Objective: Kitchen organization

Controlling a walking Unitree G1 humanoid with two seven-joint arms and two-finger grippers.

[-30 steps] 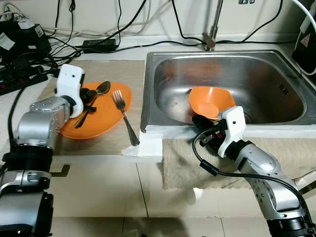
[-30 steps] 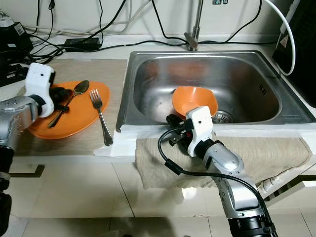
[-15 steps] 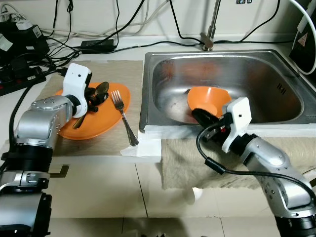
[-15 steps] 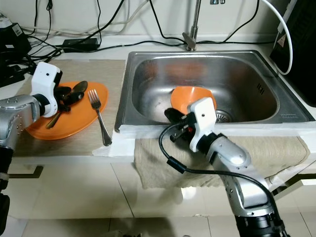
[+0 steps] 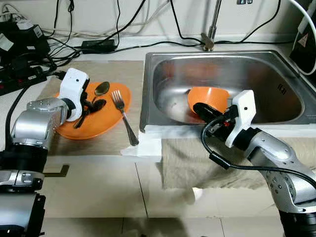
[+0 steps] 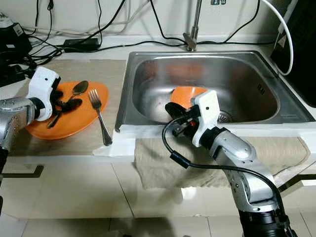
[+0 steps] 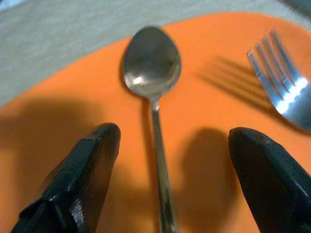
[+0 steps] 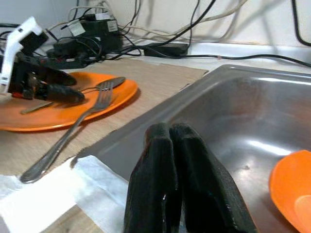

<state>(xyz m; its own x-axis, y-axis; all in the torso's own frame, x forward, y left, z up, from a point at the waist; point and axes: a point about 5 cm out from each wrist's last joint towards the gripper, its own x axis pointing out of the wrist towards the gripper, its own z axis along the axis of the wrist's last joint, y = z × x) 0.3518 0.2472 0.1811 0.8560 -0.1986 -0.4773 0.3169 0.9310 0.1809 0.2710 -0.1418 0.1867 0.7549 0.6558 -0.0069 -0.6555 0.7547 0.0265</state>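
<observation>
Two fingers of my left hand (image 7: 165, 189) gape empty astride the spoon (image 7: 154, 92) on the orange plate (image 5: 106, 121); closing, I might skid it into the fork (image 5: 124, 118). Right hand (image 8: 182, 189) is pinched closed, empty.

A pale tiled floor (image 5: 98, 197) lies below the counter (image 5: 128, 66), with black cables (image 5: 98, 29) trailing along the light wall (image 5: 148, 12).

No lettering, brand or number can be read anywhere in these views. Pale stickers sit on the black boxes (image 5: 19, 37) at the counter's (image 5: 98, 143) far left, their print too small to read.
</observation>
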